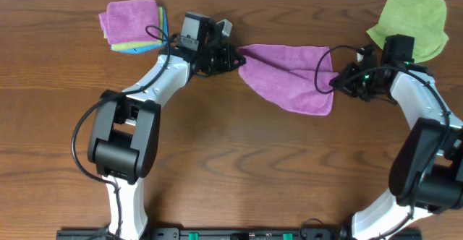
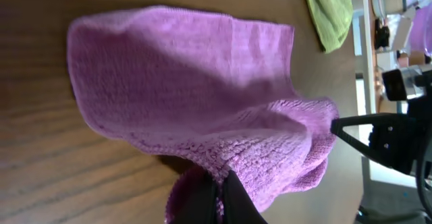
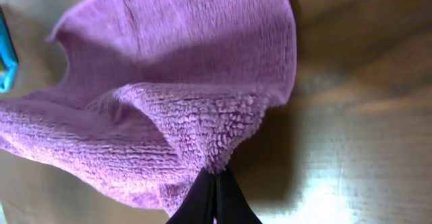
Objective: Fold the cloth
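At the near edge of the counter (image 1: 239, 175) the two arm bases are cut off by the frame. In each wrist view only the dark tips of the fingers show, and fuzzy purple pile hides the contact itself.

The left hand (image 1: 235, 58) is pressed together, pinching the left corner of the cloth (image 1: 289, 74). Its fingers (image 2: 223, 198) disappear into a bunched fold. The right hand (image 1: 334, 83) is likewise pressed together on the cloth's right edge, with its fingertips (image 3: 214, 196) meeting under a raised ridge of fabric.

The cloth hangs stretched between the two hands, at mid-depth and a little right of the counter's centre. Its upper edge runs almost straight from hand to hand, and its body sags toward the near side, ending in a corner near the right hand. Shadows beneath it show parts lifted off the counter, but how much of it rests on the wood cannot be told.

Farther back, at the far right, lies a crumpled lime-green cloth (image 1: 412, 19), partly covered by the right arm's wrist. At the far left sits a folded purple cloth (image 1: 130, 17) on a stack whose lower layers show only as thin green and blue edges.
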`<state>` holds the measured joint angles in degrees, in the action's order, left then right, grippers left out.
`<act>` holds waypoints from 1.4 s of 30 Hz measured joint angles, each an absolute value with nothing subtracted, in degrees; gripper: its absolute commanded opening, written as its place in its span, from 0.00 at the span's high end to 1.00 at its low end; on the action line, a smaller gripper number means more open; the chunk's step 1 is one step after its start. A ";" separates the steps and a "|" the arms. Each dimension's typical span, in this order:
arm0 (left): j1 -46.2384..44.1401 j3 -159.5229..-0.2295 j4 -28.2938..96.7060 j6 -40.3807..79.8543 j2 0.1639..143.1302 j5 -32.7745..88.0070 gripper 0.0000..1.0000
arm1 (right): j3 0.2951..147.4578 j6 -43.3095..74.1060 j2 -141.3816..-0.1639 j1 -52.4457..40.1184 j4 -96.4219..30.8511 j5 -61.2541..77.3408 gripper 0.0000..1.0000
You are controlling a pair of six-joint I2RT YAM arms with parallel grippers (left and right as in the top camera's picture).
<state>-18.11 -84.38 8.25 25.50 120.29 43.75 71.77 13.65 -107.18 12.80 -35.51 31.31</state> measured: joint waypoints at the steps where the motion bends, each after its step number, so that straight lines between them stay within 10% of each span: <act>1: -18.11 -84.47 8.12 25.50 120.29 43.07 0.94 | 71.79 14.06 -107.18 12.80 -34.85 31.29 0.98; 18: -18.11 -84.49 6.68 25.50 120.31 38.72 0.94 | 71.94 20.21 -107.18 10.24 -28.95 31.29 0.98; 36: -18.26 -84.95 40.62 22.50 120.33 41.54 0.94 | 72.31 18.85 -107.09 10.15 -54.81 16.40 0.98; 42: -18.20 -84.95 41.76 22.00 120.29 38.92 0.94 | 72.34 18.55 -107.09 10.15 -57.30 11.84 0.29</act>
<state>-18.20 -84.95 41.76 22.00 120.29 38.92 72.34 18.55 -107.09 10.15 -57.30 11.84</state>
